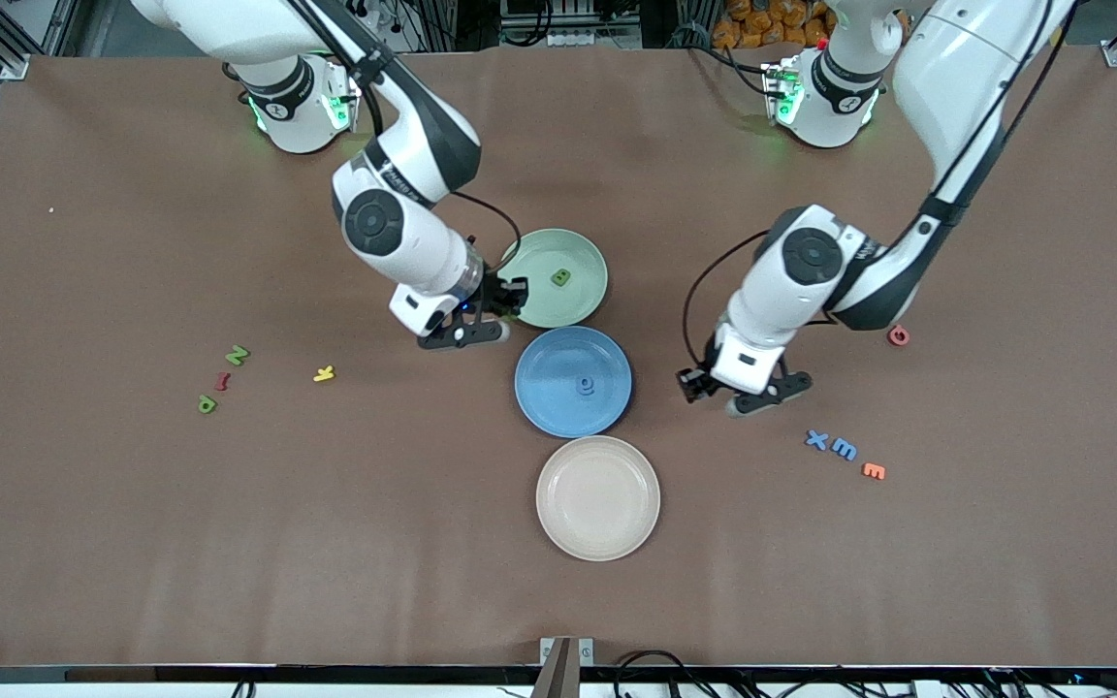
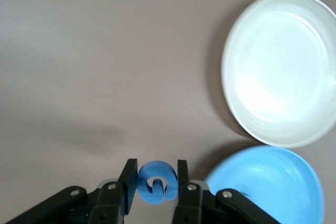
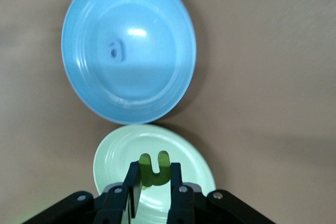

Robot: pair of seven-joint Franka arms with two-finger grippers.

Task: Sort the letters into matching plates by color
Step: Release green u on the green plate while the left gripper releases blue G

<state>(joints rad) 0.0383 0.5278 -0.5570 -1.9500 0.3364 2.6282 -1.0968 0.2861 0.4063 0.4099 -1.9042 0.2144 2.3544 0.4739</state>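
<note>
One small green foam letter (image 1: pixel 560 277) in pale green round plate (image 1: pixel 586 302), one blue (image 1: pixel 586 386) in blue plate (image 1: pixel 549 407); right gripper (image 3: pixel 153 182) clamps another green letter (image 3: pixel 154 170) over green plate, left gripper (image 2: pixel 156 183) clamps a blue one (image 2: pixel 156 183); more loose

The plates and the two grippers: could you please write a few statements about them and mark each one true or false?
1. The right gripper is shut on a green letter over the green plate. True.
2. The left gripper is open and holds nothing. False: it is shut on a blue letter.
3. The blue plate already holds one blue letter. True.
4. The cream plate holds an orange letter. False: nothing lies in it.
5. The green plate is the plate nearest the front camera. False: the cream plate is.
</note>
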